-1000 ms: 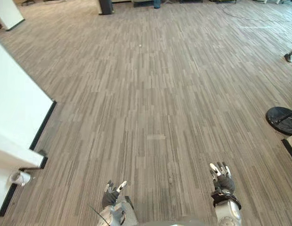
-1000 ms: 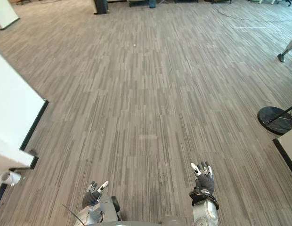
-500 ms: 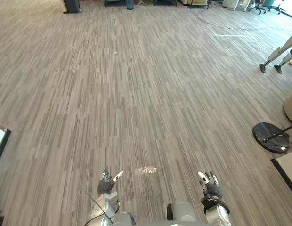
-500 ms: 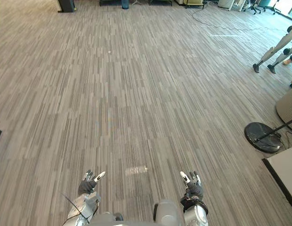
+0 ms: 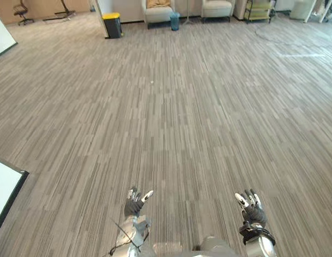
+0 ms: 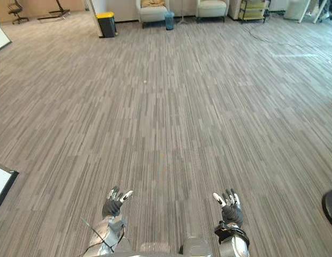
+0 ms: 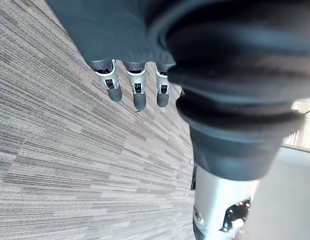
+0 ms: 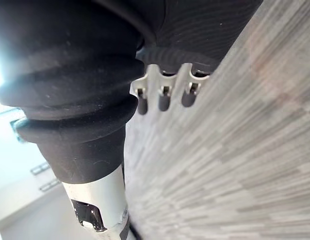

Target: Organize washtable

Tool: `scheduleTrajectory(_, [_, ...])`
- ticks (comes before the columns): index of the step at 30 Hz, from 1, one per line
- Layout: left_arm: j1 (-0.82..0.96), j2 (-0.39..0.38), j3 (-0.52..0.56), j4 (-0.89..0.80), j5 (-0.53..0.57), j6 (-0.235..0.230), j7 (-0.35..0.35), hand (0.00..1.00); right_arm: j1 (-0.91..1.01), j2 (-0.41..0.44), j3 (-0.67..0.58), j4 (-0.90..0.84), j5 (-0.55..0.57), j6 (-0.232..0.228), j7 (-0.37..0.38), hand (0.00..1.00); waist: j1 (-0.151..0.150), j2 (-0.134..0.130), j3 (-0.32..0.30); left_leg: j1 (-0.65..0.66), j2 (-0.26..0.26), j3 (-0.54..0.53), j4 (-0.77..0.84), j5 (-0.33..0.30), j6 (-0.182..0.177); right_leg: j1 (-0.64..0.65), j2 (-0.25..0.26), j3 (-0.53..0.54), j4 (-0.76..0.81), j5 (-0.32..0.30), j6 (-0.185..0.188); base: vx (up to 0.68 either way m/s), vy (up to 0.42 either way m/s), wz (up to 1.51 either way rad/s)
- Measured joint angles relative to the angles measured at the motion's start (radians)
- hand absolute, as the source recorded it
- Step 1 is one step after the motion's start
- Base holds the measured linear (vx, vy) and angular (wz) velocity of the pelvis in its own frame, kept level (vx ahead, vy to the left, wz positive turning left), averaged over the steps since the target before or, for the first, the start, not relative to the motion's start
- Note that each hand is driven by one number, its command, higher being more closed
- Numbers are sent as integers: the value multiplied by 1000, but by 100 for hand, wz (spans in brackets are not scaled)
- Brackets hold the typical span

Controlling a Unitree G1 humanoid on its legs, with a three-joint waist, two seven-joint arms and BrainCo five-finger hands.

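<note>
The left hand (image 5: pixel 135 202) was held low over the carpeted floor (image 5: pixel 182 118), palm down. Its fingers (image 7: pixel 137 92) were straight and slightly spread, a wide, relaxed posture with nothing in its grasp. In the left wrist view the dark tips pointed out over bare floor and touched no object.

The right hand (image 5: pixel 251 208) was held level with the left hand and well apart from it. It was in the same wide posture, with its fingers (image 8: pixel 165 97) extended in a row above the floor and no object between them and the thumb.

A white wall (image 5: pixel 4 188) with a dark baseboard stood outboard of the left hand, well apart from it. The rim of a dark round base (image 6: pixel 331 208) lay outboard of the right hand, also well apart.

Far ahead of both hands, along the far wall, stood:
- a dark bin with a yellow lid (image 5: pixel 113 24), ahead of the left hand;
- two light armchairs (image 5: pixel 158 9) (image 5: pixel 217 8), with a small teal bin (image 5: pixel 174 20) between them;
- a yellowish cart (image 5: pixel 259 8), ahead of the right hand;
- an office chair (image 5: pixel 20 10), far outboard of the left hand.
</note>
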Motion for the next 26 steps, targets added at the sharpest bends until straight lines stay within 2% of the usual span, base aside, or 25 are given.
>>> scheduleTrajectory(1, [-5,-1,4,6,-13,0,3,0,-6,3,-9,21,0,1,0,0,3,7,-4,38,-57,-3,-229,75,12,-1,1,10,6,0,2,410,172,-13])
scheduleTrajectory(2, [-3,-4,5,13,-28,-1,4,0,-7,12,-29,55,-1,3,-1,0,3,14,-17,85,-87,14,-346,145,9,7,7,25,10,-3,12,339,148,9])
scheduleTrajectory(3, [-7,0,14,23,-28,-2,5,0,-7,30,-35,78,-1,3,-2,0,0,-4,-27,102,-107,9,-385,164,-2,8,1,28,11,-2,15,243,91,20])
scheduleTrajectory(5, [-6,6,39,31,-28,-10,6,0,7,55,-26,128,-13,3,1,0,-3,-46,-57,135,-128,15,-449,171,4,4,-14,56,16,7,31,234,56,19])
scheduleTrajectory(7, [4,22,42,48,-27,-24,2,0,3,77,-24,191,-38,4,2,0,2,-71,-85,161,-146,32,-496,172,3,9,-24,80,8,10,35,268,60,-2])
scheduleTrajectory(8, [4,29,42,71,-27,-25,-1,0,-7,76,-21,231,-53,4,3,0,4,-80,-97,173,-149,35,-512,172,3,10,-25,89,22,20,50,238,6,-5])
scheduleTrajectory(9, [3,30,42,95,-27,-24,-2,0,-17,75,-24,269,-70,4,2,0,0,-63,-97,178,-137,34,-512,172,3,-16,-16,106,84,34,59,157,-23,-5])
scheduleTrajectory(10, [-7,29,43,114,-27,-25,-1,0,-20,73,-26,295,-77,4,2,0,-2,-39,-93,187,-108,33,-513,172,3,-61,-2,136,147,33,45,122,-41,-3])
scheduleTrajectory(11, [-7,26,46,130,-27,-26,-2,0,-20,71,-26,312,-80,4,2,0,-4,-23,-97,190,-95,31,-517,173,1,-64,18,148,113,-6,44,49,-90,-14])
scheduleTrajectory(12, [-8,28,48,164,-27,-34,-2,0,-21,72,-25,341,-84,4,2,0,-5,-19,-103,199,-94,36,-529,184,-16,-44,29,173,-69,30,48,57,-98,-8])
scheduleTrajectory(13, [-16,36,47,199,-27,-35,-4,0,-21,67,-29,366,-94,3,2,0,-17,-41,-104,212,-122,29,-547,176,-28,-44,1,195,-137,117,77,85,-137,7])
scheduleTrajectory(14, [-29,31,47,228,-27,-32,-3,0,-24,57,-32,389,-100,4,-1,0,-25,-22,-108,221,-116,18,-567,175,-29,-38,11,183,-137,120,74,52,-102,18])
scheduleTrajectory(15, [-30,12,37,245,-27,-33,-7,0,-20,43,-47,416,-101,4,-2,0,-24,-2,-111,228,-111,10,-590,187,-44,-50,19,182,-133,120,73,24,-104,8])
scheduleTrajectory(16, [-26,0,28,254,-26,-33,-15,0,-24,22,-61,440,-101,4,-2,0,-21,22,-112,231,-107,10,-600,188,-45,-53,26,186,-135,120,72,-16,-55,-6])
scheduleTrajectory(18, [-25,1,36,276,-26,-34,-25,0,-40,-1,-67,477,-102,5,0,0,-23,40,-114,232,-107,9,-606,188,-45,-59,31,193,-135,120,72,-40,-36,-14])
scheduleTrajectory(20, [-26,14,37,305,-23,-39,-25,0,-55,-6,-67,511,-122,4,2,0,-22,35,-112,234,-107,7,-619,188,-47,-68,36,204,-136,120,72,-52,-23,-15])
scheduleTrajectory(21, [-32,21,36,332,-21,-39,-26,0,-61,-7,-67,534,-131,4,2,0,-22,25,-111,235,-110,6,-624,190,-49,-69,40,208,-138,120,72,-47,-10,-6])
scheduleTrajectory(23, [-40,37,36,359,-4,-42,-30,0,-69,-11,-70,578,-158,3,0,0,-22,7,-113,238,-120,3,-631,191,-50,-71,34,213,-143,120,73,-42,18,-6])
scheduleTrajectory(26, [-73,64,43,425,17,-44,-46,0,-85,-12,-98,630,-189,4,0,0,-23,-4,-114,242,-138,7,-641,190,-50,-72,18,230,-158,129,88,-25,60,-9])
